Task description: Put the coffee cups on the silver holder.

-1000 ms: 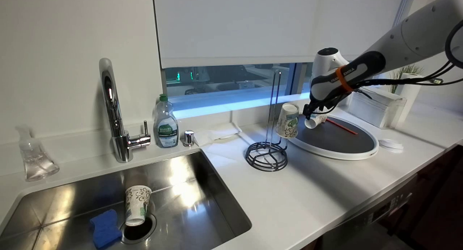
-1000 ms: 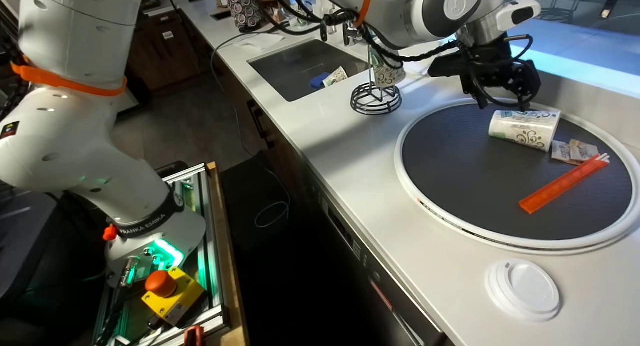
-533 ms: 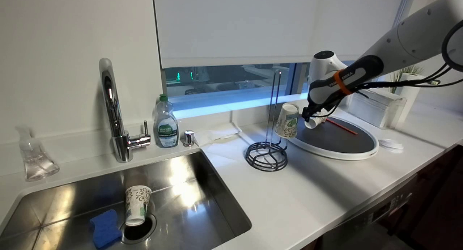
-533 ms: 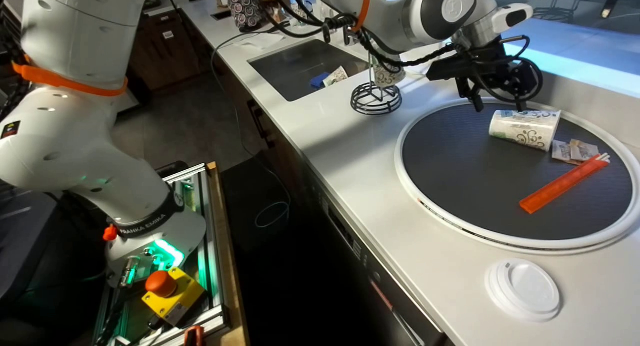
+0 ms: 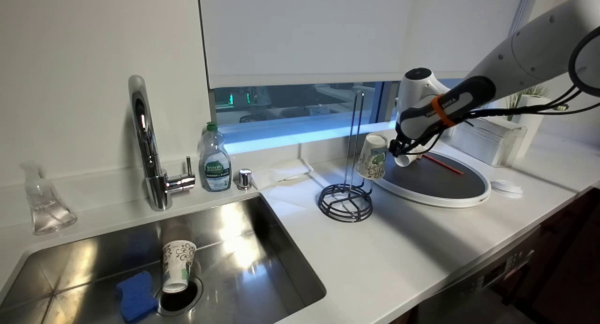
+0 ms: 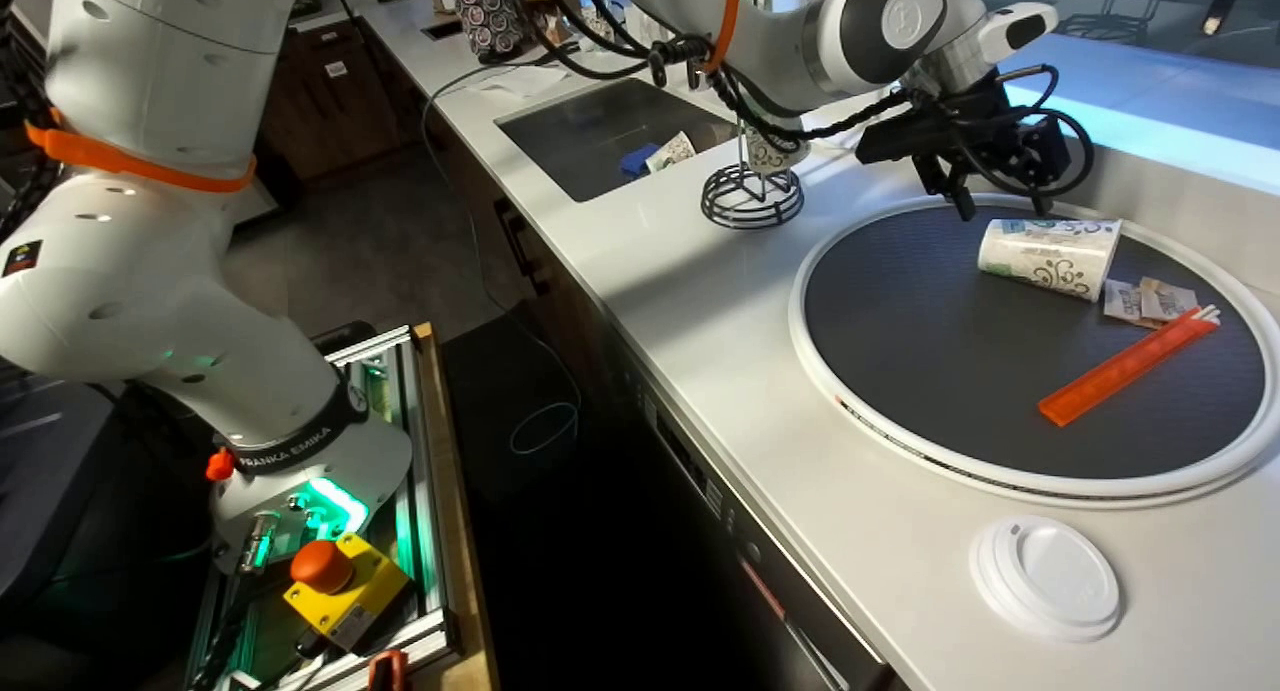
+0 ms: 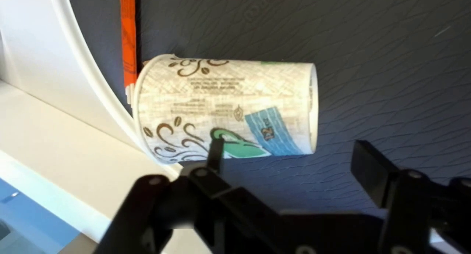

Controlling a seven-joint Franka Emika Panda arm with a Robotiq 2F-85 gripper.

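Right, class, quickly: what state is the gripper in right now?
Gripper: open, holding nothing; the nearest coffee cup lies on its side on the round tray.

The silver holder is just a skinny upright wire stand, coiled base, right of centre in an exterior view. First cup, kinda swirly paper, sits upside down on its side prong. Second cup is on its side, lower left. Third cup is lying down too, around mid-frame in the wrist view.
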